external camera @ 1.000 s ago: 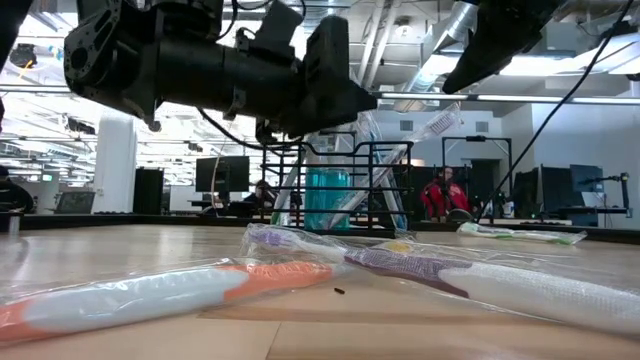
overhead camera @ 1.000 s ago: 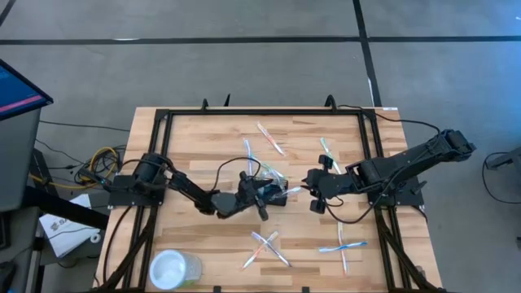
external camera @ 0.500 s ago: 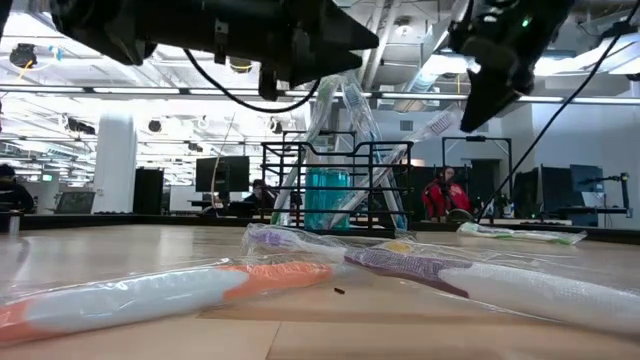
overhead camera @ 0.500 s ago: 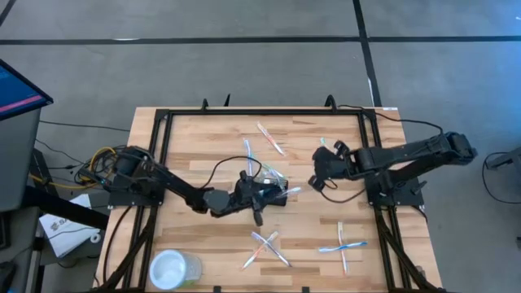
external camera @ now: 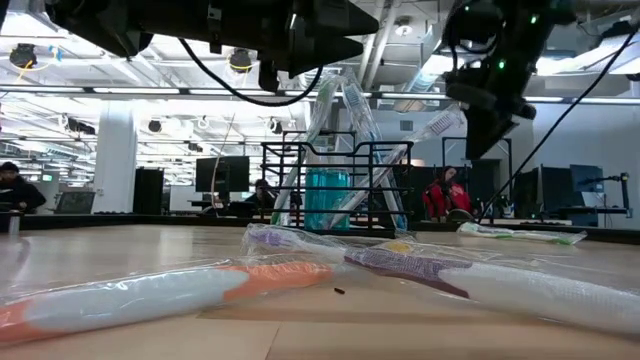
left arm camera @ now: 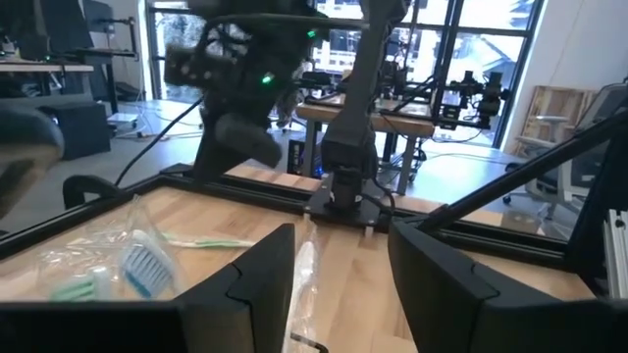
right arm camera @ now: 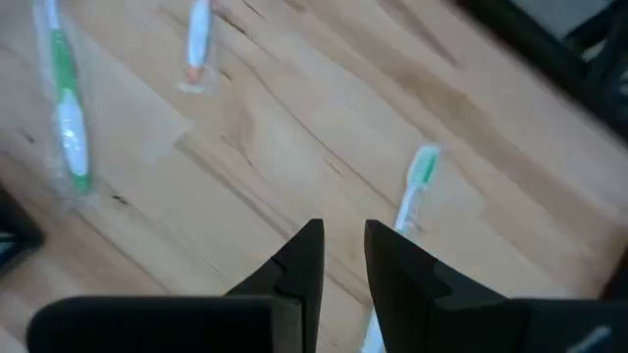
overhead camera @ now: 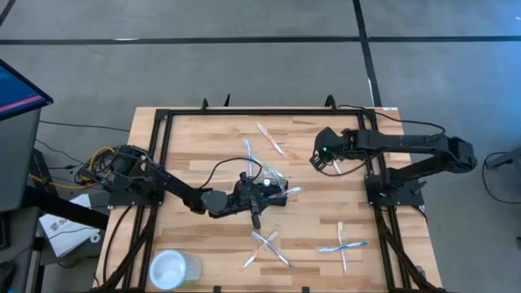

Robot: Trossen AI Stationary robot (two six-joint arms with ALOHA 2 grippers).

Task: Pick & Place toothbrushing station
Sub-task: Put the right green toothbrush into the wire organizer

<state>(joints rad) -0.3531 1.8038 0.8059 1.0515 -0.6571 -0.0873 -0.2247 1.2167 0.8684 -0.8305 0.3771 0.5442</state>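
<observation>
The left end effector (overhead camera: 262, 197) is hovering, spread and empty, right above the toothbrushing station (overhead camera: 273, 187) mid-counter — next, it stays there. The right end effector (overhead camera: 319, 159), narrowly parted, is hanging empty beyond it.

I see the toothbrushing station (external camera: 335, 187), a small black wire caddy, box-shaped, standing upright on the wooden table near its middle. From above (overhead camera: 271, 189) it is partly covered by the left arm. It holds a teal item and several wrapped toothbrushes that lean out above its rim.
</observation>
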